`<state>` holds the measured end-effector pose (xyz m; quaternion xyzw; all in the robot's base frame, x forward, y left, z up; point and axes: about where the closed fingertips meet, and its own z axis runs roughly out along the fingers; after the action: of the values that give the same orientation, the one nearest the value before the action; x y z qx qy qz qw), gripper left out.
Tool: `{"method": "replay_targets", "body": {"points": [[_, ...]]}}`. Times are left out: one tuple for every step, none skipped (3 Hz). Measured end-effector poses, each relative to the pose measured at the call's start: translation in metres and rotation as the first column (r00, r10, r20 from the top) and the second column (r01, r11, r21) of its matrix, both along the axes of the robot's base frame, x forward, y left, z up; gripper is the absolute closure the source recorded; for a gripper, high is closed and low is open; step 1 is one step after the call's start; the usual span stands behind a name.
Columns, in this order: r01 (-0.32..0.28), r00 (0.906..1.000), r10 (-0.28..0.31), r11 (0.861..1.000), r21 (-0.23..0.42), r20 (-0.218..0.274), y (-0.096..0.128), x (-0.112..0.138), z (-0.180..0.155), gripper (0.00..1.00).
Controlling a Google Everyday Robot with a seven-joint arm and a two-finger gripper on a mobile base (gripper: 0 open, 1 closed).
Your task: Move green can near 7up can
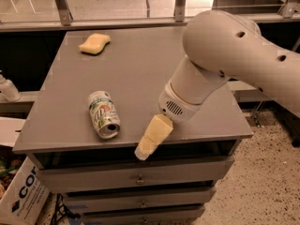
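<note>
The 7up can (104, 115), white with green lettering and a red spot, lies on its side on the grey table (140, 64) near the front left, its open end toward the front edge. My gripper (142, 152) hangs over the table's front edge, to the right of the 7up can and a little apart from it, with nothing seen in it. The green can is out of view; it is not on the table top.
A yellow sponge (94, 43) lies at the table's back left. Drawers (140, 177) sit under the table top. A cardboard box (21, 196) stands on the floor at lower left. A white bottle (7, 89) stands on a shelf at the left.
</note>
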<state>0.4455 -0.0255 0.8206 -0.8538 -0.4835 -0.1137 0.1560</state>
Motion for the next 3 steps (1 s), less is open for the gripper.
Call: {"method": "replay_targets", "body": {"points": [[0.0, 1.0, 0.0, 1.0, 0.0, 0.0, 0.0, 0.0, 0.0, 0.0], [0.004, 0.9982, -0.004, 1.0, -0.009, 0.06, -0.004, -0.002, 0.018, 0.0], [0.023, 0.9879, -0.019, 0.999, -0.026, 0.154, -0.012, -0.003, 0.051, 0.0]]}}
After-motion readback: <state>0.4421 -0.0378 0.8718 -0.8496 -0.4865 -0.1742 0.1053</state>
